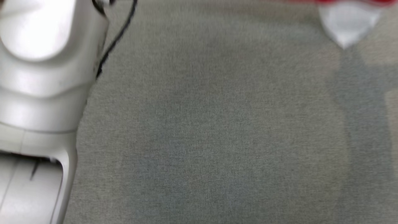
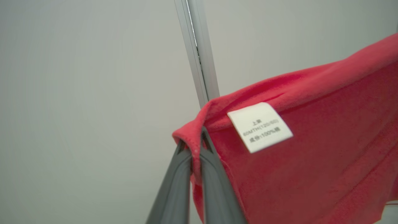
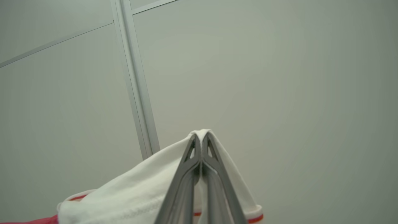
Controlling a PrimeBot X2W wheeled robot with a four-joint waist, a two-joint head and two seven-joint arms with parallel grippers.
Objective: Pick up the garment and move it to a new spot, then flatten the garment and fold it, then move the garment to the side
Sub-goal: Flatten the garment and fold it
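I have the left gripper (image 2: 193, 140) clenched on a rolled red edge of the garment (image 2: 311, 155), its two fingers pinched together with the cloth between them. A white label (image 2: 260, 127) sits on the red cloth just beside that grip; its print is small but partly readable. The right gripper (image 3: 201, 137) is shut on a white part of the garment with red trim, and the cloth drapes down both sides of the fingers. A metal post (image 2: 199, 49) stands behind the garment in both wrist views. From the head, the garment is cut off at the top edge, hanging above the grey desk (image 1: 217, 124). A pale forearm (image 1: 37, 93) and black cable (image 1: 118, 37) are well apart from the garment, and the whole view is smeared.
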